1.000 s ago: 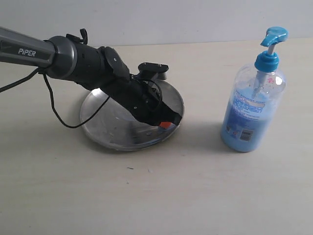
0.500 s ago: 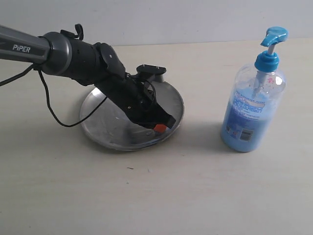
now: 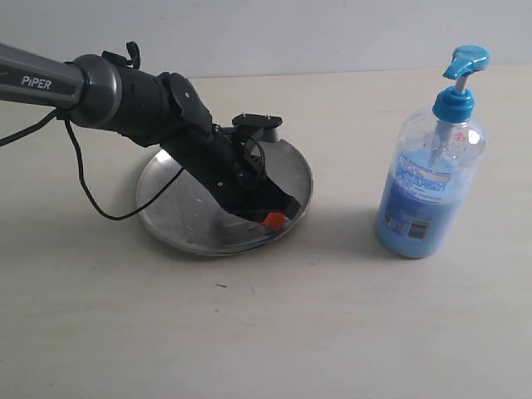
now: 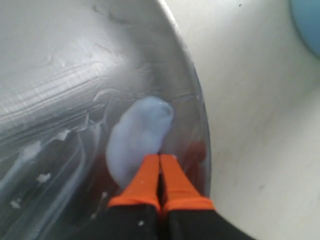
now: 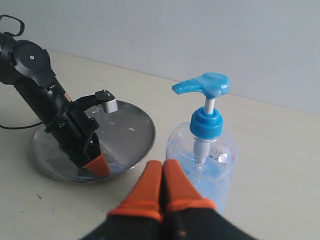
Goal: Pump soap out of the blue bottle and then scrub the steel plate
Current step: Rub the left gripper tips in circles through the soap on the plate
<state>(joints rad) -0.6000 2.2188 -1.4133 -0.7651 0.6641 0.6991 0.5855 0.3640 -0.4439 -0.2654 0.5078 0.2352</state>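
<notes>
Scrub stage: left claw [image 4: 160, 161] clenched, tips at the soap [image 4: 137, 137] blob.
Blob lies near steel plate [image 3: 179, 208] rim; blue bottle [image 3: 428, 191] upright on surface [image 3: 291, 332], well apart; right claw [image 5: 162, 167] clenched, empty.

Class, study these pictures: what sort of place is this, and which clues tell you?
Likely a robot test bench, not a kitchen: a pale tabletop against a plain wall, the left gripper in a steel plate, and a blue bottle of soap.

steel plate [image 3: 287, 170]: grey | soap [image 4: 142, 130]: pale blue | blue bottle [image 3: 424, 191]: blue pump | left tool [image 4: 160, 159]: orange tips
</notes>
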